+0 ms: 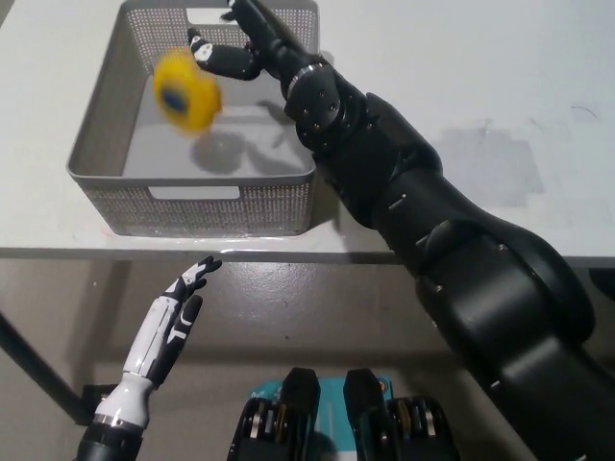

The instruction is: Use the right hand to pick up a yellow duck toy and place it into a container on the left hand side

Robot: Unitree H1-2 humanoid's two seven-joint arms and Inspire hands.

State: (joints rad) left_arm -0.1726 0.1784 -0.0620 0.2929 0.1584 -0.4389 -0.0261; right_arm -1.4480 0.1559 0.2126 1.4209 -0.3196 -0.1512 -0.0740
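Over the perforated grey basket (106, 125), the right hand (240, 43) spreads released fingers beside a blurred round yellow duck (185, 92).

The round yellow duck toy (186, 91) is motion-blurred above the grey perforated plastic basket (106, 120); its outline is smeared, and only a dark blue patch shows on it, so head and beak cannot be told apart. The basket's far rim is cut off by the picture's top edge, and its right wall is partly hidden behind the black right arm. The tips of the black right hand (235, 43) run to the top edge. The white left hand (173, 317) is cut off below its wrist by the bottom edge.
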